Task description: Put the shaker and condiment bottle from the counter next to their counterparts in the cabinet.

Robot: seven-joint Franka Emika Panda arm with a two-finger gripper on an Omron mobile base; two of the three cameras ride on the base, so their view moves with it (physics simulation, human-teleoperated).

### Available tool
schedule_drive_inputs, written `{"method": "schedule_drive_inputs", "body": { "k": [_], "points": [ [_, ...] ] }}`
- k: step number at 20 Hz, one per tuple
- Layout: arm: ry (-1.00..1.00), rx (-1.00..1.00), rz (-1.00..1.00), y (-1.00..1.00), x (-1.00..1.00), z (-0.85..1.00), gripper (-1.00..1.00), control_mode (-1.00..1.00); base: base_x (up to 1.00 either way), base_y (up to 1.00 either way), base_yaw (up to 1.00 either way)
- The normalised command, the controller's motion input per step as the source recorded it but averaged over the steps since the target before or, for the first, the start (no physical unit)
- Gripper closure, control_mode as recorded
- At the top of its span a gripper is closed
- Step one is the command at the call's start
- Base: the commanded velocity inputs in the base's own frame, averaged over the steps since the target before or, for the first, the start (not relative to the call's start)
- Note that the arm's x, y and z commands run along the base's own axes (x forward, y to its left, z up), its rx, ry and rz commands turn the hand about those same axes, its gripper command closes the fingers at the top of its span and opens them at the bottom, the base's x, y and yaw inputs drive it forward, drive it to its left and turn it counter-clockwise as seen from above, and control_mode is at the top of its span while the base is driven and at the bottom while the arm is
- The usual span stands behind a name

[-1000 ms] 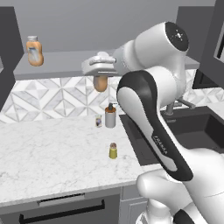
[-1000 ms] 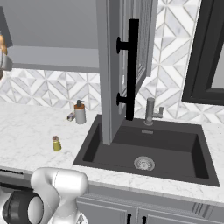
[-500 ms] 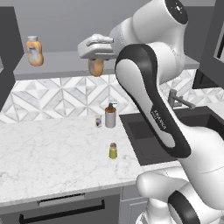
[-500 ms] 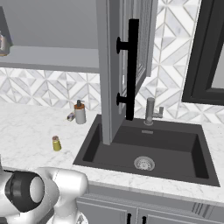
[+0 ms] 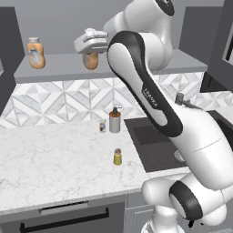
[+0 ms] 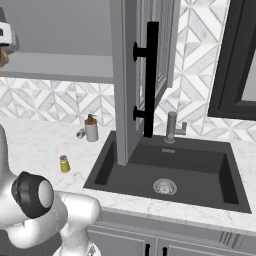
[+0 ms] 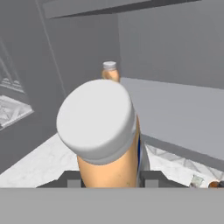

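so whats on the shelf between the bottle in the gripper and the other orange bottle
Nothing: in the left base view, bare grey shelf board runs between the held condiment bottle and its wider counterpart.

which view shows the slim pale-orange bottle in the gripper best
The hand view: the slim pale-orange bottle fills it, white cap foremost. The left base view shows it small, half hidden under the gripper above the grey shelf. The right base view catches just an edge.

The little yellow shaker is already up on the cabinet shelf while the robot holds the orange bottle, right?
Not quite. The shaker stands on the counter, as the left base view shows. The rest holds: the tool holds the condiment bottle at the cabinet shelf.
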Motion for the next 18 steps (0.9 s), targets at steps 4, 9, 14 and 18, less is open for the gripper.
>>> {"method": "schedule_drive_inputs", "body": {
  "k": [4,9,14,18],
  "points": [
    [-0.05,-0.04,0.08,0.27,0.56,0.00,1.00,-1.00,0.00,0.00,0.00],
    [0.00,0.00,0.09,0.30,0.58,-0.11,1.00,-1.00,0.00,0.00,0.00],
    [0.03,0.00,0.09,0.27,0.61,-0.27,1.00,-1.00,0.00,0.00,0.00],
    [0.01,0.00,0.08,0.25,0.65,-0.17,1.00,-1.00,0.00,0.00,0.00]
  ]
}}
